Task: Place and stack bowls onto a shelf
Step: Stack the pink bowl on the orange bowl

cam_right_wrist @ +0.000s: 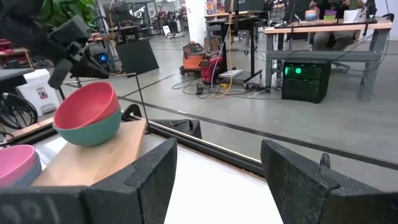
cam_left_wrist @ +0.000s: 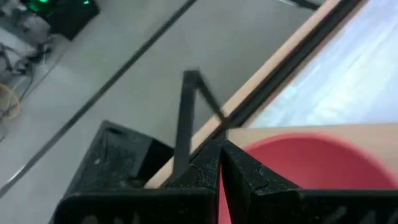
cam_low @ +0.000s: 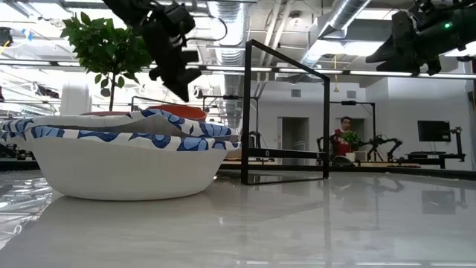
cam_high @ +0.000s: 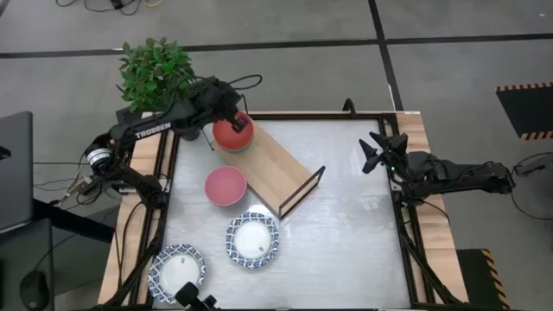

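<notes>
A red bowl (cam_high: 235, 134) (cam_right_wrist: 87, 106) sits tilted inside a teal bowl (cam_right_wrist: 90, 132) on the far left end of the light-wood shelf (cam_high: 281, 168). My left gripper (cam_high: 230, 118) (cam_left_wrist: 222, 149) hovers just above the red bowl's rim, shut and holding nothing. A pink bowl (cam_high: 225, 186) rests on the table beside the shelf. Two blue-and-white patterned bowls (cam_high: 253, 239) (cam_high: 177, 269) lie on the table nearer the front. My right gripper (cam_high: 378, 151) (cam_right_wrist: 217, 168) waits open over the table's right edge.
A potted green plant (cam_high: 155, 69) stands just off the far left corner, behind my left arm. The shelf's black wire end frame (cam_high: 302, 190) rises at its near right end. Bare tabletop (cam_high: 346, 225) lies between the shelf and my right arm.
</notes>
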Controlling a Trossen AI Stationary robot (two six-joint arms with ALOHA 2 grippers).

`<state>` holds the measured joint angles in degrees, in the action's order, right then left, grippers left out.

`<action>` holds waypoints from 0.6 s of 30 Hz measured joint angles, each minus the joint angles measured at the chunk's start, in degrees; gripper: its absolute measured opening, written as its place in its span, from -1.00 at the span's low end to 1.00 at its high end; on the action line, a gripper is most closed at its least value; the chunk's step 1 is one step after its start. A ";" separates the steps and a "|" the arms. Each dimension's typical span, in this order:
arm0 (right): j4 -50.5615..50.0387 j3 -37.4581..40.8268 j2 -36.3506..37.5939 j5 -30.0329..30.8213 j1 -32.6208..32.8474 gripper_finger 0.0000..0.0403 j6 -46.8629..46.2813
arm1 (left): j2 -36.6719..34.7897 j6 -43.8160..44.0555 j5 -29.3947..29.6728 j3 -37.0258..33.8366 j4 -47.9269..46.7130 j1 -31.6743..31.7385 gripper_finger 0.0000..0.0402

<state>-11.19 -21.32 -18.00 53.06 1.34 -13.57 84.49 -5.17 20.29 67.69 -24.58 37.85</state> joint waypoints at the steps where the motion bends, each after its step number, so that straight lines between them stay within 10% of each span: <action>1: -0.03 0.00 0.00 0.00 0.00 0.29 0.01 | 0.00 0.00 0.05 -0.67 -0.06 0.26 -1.00; 18: -0.20 0.00 0.00 0.00 0.02 0.29 -0.43 | -0.50 1.87 -2.75 -2.41 -2.39 0.27 -1.00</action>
<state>-11.39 -21.32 -18.00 53.06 1.36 -14.01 83.99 -3.30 17.54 65.28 -26.98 38.12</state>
